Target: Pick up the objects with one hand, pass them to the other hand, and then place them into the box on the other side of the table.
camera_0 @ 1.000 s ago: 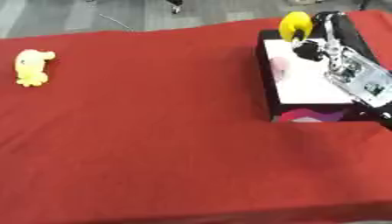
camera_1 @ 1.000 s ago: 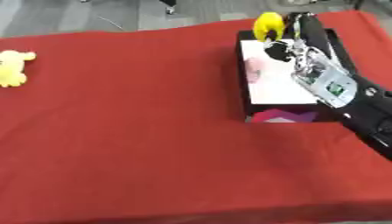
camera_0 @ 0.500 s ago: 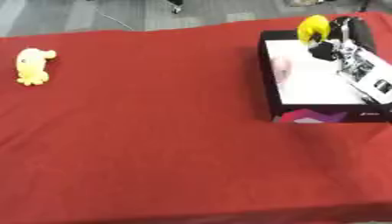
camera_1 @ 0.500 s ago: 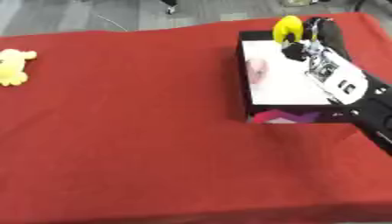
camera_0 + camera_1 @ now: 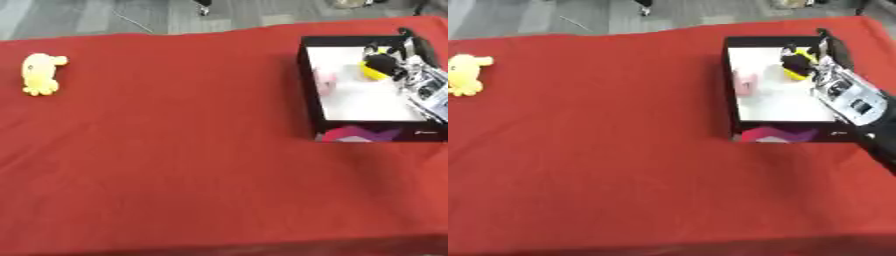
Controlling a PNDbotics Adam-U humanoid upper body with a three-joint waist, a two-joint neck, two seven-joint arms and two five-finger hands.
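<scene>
Yellow object [image 5: 797,69] clasped in right hand [image 5: 820,67], reaching over box [image 5: 730,95].

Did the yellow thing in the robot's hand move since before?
Yes. The yellow object in the right hand was over the black box's far rim; now it sits lower, inside the box, near the pink object.

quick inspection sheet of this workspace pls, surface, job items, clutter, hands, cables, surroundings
surface: red cloth over the table
job's things: black box, white inside, at right; pink item inside it; yellow toy at far left on the cloth
clutter: nothing seen
hands: right hand over the box, fingers curled round a yellow object; left hand not in view
cables: thin line on the floor beyond the table
surroundings: grey floor
</scene>
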